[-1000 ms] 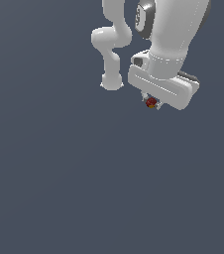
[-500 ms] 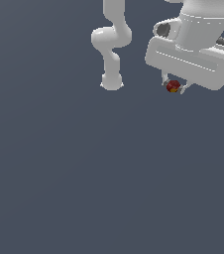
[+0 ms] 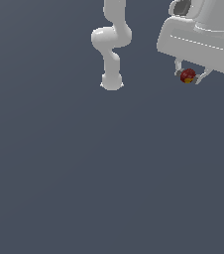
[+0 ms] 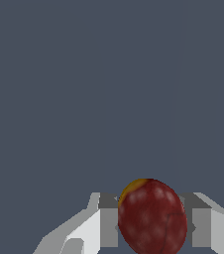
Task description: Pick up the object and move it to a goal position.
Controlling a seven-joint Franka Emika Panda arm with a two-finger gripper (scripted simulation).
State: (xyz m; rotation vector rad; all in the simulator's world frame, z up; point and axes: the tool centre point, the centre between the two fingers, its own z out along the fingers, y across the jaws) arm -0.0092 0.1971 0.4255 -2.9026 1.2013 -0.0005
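Note:
The object (image 3: 187, 76) is a tiny dark-red ball with a small yellow-orange patch, held in the air at the exterior view's upper right. My white gripper (image 3: 188, 77) is shut on it, one finger on each side. The wide white hand above hides the tops of the fingers. In the wrist view the object (image 4: 152, 216) fills the gap between the two grey finger pads (image 4: 109, 225), with its yellow patch at one end. Nothing but flat grey surface shows beyond it.
The arm's white base and lower links (image 3: 111, 44) stand at the back of the exterior view, left of the gripper. A plain dark grey floor (image 3: 84, 173) fills everything else.
The gripper has carried the object toward the exterior view's right and a little upward, and it looms larger in the frame. Its hold on the object is unchanged.

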